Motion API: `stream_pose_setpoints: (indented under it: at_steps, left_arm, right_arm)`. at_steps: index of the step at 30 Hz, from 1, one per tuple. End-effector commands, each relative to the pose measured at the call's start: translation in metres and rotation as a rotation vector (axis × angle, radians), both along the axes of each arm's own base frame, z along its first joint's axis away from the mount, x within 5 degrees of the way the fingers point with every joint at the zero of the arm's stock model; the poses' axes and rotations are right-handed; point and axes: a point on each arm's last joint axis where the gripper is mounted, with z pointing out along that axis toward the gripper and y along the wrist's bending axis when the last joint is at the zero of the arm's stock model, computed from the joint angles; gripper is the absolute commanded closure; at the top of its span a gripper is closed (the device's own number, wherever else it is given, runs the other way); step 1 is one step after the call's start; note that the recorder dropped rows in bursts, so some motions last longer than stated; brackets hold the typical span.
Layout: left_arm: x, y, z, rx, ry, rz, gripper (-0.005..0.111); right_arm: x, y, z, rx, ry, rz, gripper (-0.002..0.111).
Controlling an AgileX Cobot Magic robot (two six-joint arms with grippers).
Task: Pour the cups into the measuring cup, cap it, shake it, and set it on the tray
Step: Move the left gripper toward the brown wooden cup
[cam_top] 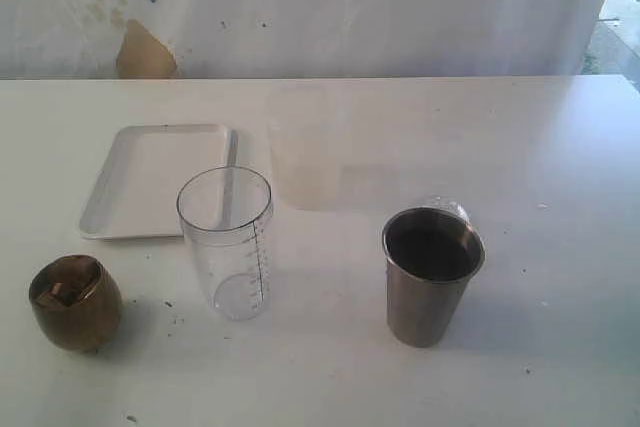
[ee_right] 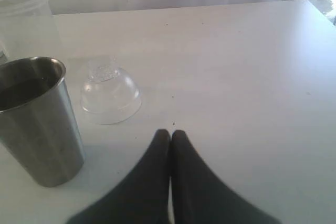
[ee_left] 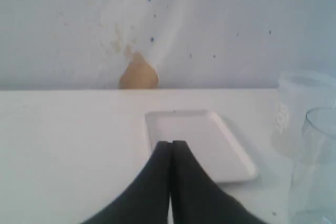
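Black left gripper, jaws pressed together, empty; white tray just beyond its tips. Right gripper closed, empty; steel tumbler beside it, clear dome lid ahead.

Left gripper, fingers pressed together; beyond the tips, the white tray lies on the worktop — frosted cup and measuring cup stand beside it.

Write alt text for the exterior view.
A table holds a clear measuring cup in the middle, a brown wooden cup left of it, a steel tumbler right of it, and a white tray and frosted cup behind.
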Motion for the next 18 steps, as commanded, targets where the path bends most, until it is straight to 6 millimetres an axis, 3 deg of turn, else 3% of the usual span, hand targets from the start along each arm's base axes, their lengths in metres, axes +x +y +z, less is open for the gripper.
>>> stream_pose_setpoints:
  at_steps: [1, 4, 6, 8, 10, 12, 18]
  left_arm:
    - [-0.003, 0.001, 0.024, -0.092, -0.257, -0.002, 0.107]
    - [-0.003, 0.001, 0.026, -0.187, -0.259, -0.012, 0.107]
    - [-0.003, 0.001, 0.025, -0.186, -0.25, -0.012, 0.093]
    - [-0.003, 0.001, 0.025, -0.184, -0.255, -0.012, 0.042]
    - [-0.003, 0.001, 0.026, -0.249, -0.258, -0.017, 0.009]
    - [-0.003, 0.001, 0.028, -0.282, -0.271, -0.022, 0.001]
    - [0.011, -0.004, 0.034, -0.306, -0.28, -0.057, 0.002]
  right_arm:
    - [0.0, 0.0, 0.0, -0.003, -0.005, -0.001, 0.108]
    - [0.0, 0.0, 0.0, -0.003, -0.005, -0.001, 0.108]
    - [0.0, 0.0, 0.0, -0.003, -0.005, -0.001, 0.108]
    - [0.0, 0.0, 0.0, -0.003, -0.005, -0.001, 0.108]
    - [0.0, 0.0, 0.0, -0.003, -0.005, -0.001, 0.108]
    - [0.0, 0.0, 0.0, -0.003, -0.005, -0.001, 0.108]
    - [0.0, 0.0, 0.0, -0.003, -0.005, -0.001, 0.108]
